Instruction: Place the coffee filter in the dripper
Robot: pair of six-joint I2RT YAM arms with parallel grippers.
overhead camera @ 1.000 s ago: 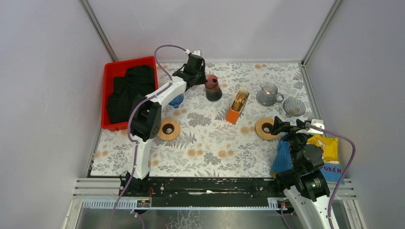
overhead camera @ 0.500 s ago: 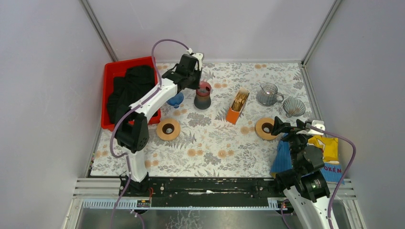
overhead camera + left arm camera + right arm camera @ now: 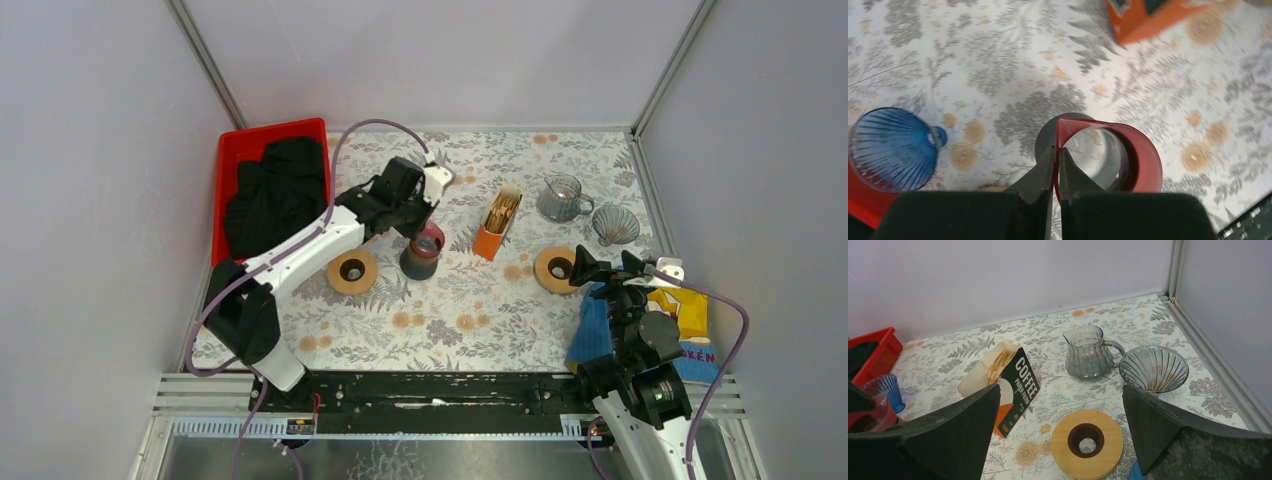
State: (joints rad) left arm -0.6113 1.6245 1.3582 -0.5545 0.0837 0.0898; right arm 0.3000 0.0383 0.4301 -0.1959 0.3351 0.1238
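An orange box of paper coffee filters point(image 3: 497, 222) stands mid-table, open, with filters showing; it also shows in the right wrist view point(image 3: 1008, 385). A blue dripper point(image 3: 890, 147) sits left of my left gripper and shows in the right wrist view point(image 3: 885, 387); the arm hides it from above. A grey glass dripper point(image 3: 614, 225) sits at the right. My left gripper point(image 3: 427, 232) is shut on the red rim of a dark carafe point(image 3: 1143, 160). My right gripper point(image 3: 610, 264) is open and empty above a wooden ring point(image 3: 1087, 442).
A glass pitcher point(image 3: 562, 198) stands by the grey dripper. Wooden rings lie at left point(image 3: 353, 270) and right point(image 3: 556, 269). A red bin point(image 3: 228, 160) with black cloth is far left. A blue cloth point(image 3: 592, 330) and yellow packet point(image 3: 690, 305) lie at the right edge.
My left arm has carried the red-rimmed carafe from the far side toward the near middle, beside the left wooden ring. The right arm has barely moved.
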